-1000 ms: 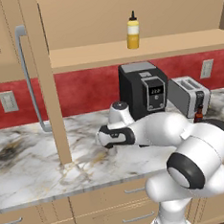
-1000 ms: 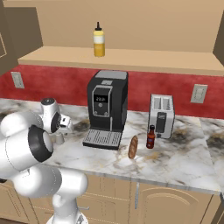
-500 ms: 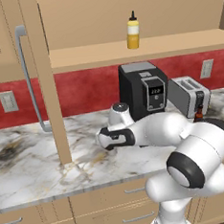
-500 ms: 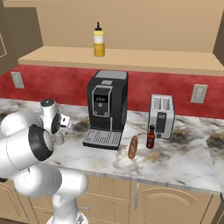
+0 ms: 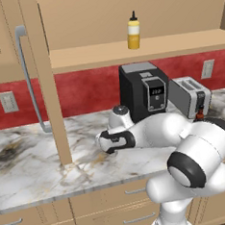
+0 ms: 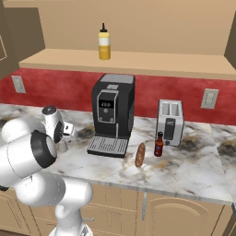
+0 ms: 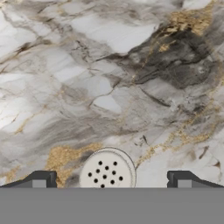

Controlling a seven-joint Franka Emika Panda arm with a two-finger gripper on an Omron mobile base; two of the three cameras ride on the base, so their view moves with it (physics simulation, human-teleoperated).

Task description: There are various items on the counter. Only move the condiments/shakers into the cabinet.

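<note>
While the pincer [image 7: 111, 180] hangs above the white shaker [image 7: 106, 170], the status is logged as follows:
step: shaker pickup judged in hand; yellow squeeze bottle [image 5: 133, 32] already stood on the cabinet shelf [image 5: 142, 49].
pincer: spread wide, nothing held; fingertips [image 7: 40, 178] seen either side of the shaker's perforated top, off centre toward one side.
shaker: upright on the bench [image 7: 87, 78], left of the coffee machine [image 6: 112, 113].
next move: small centring, descent and closing are called for, then a lift to the shelf.
remaining: dark red sauce bottle [image 6: 158, 144] by the toaster [image 6: 170, 120]; bread loaf to be left.
room: marble-veined bench, red backsplash, cabinet door open.
</note>
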